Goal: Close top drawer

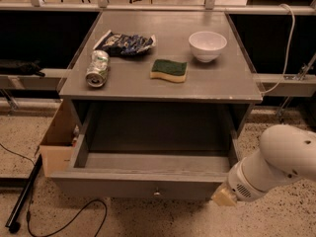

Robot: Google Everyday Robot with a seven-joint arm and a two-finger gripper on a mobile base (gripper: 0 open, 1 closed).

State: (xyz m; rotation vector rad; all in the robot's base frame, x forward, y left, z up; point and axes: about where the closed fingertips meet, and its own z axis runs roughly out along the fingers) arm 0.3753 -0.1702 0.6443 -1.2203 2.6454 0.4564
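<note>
Top drawer (123,187) is pulled right out under the table (138,85), knob (157,193) facing me (so nothing done yet, whole push left). My gripper (223,197) sits low at the drawer's front right corner, touching or just beside it. Can't tell if it's released or clenched; I see nothing held.

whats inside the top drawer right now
Only the bare grey floor of the top drawer shows; no item is visible in it. Its rear lies in shadow under the tabletop, and the gripper, at the front right corner, covers that bit.
</note>
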